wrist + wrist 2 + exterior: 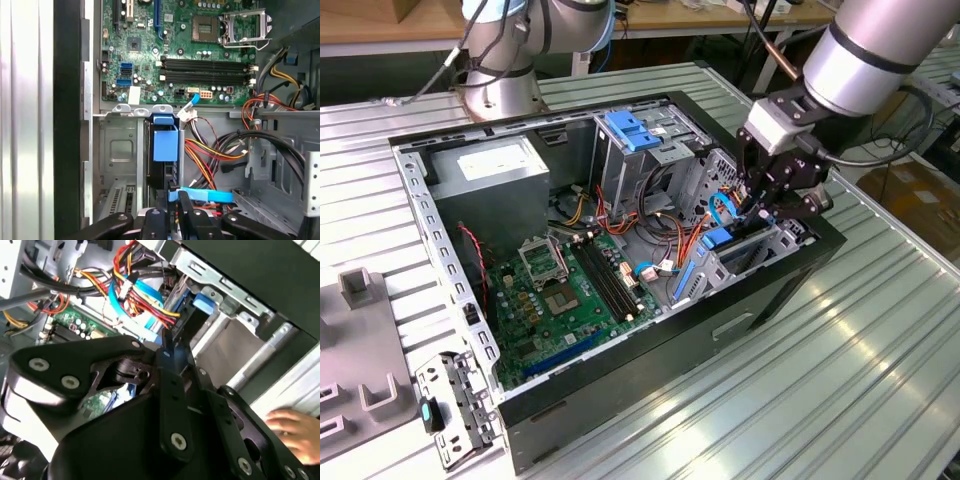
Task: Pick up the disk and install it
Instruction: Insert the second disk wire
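An open black computer case point(650, 330) lies on its side on a ribbed silver metal table point(840, 380), with wooden benches behind. Inside lie a green motherboard point(570, 290) and a grey metal power supply box point(495, 175). A person's hand point(295, 432) rests near the case in the second wrist view. The silver robot arm's black gripper point(772, 195) reaches into the drive bay at the case's end toward the exterior view's right. The blue-railed hard drive point(164, 150) sits upright in that bay, directly below the fingers point(187, 210), which stand close together at the light-blue cable beside it; whether they grip it cannot be told.
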Action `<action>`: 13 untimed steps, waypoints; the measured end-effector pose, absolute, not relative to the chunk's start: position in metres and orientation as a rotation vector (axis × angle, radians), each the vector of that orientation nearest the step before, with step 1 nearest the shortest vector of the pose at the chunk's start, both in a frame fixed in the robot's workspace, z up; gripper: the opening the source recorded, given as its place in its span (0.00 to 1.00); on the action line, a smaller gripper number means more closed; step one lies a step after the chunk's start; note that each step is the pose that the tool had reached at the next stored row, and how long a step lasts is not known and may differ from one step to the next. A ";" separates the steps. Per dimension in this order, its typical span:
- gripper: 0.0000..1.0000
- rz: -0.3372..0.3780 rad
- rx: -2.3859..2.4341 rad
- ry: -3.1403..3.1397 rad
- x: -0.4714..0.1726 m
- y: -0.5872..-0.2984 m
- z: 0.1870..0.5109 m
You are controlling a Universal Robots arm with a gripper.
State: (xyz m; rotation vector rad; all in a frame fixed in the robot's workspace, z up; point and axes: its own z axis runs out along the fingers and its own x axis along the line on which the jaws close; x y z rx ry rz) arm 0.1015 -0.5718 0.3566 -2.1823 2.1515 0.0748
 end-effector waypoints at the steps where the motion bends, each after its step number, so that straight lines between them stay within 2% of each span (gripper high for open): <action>1: 0.24 0.075 -2.182 2.152 0.101 -0.572 0.357; 4: 0.22 0.074 -2.183 2.152 0.101 -0.572 0.357; 5: 0.11 0.074 -2.183 2.152 0.101 -0.572 0.357; 13: 0.11 0.074 -2.183 2.152 0.101 -0.572 0.358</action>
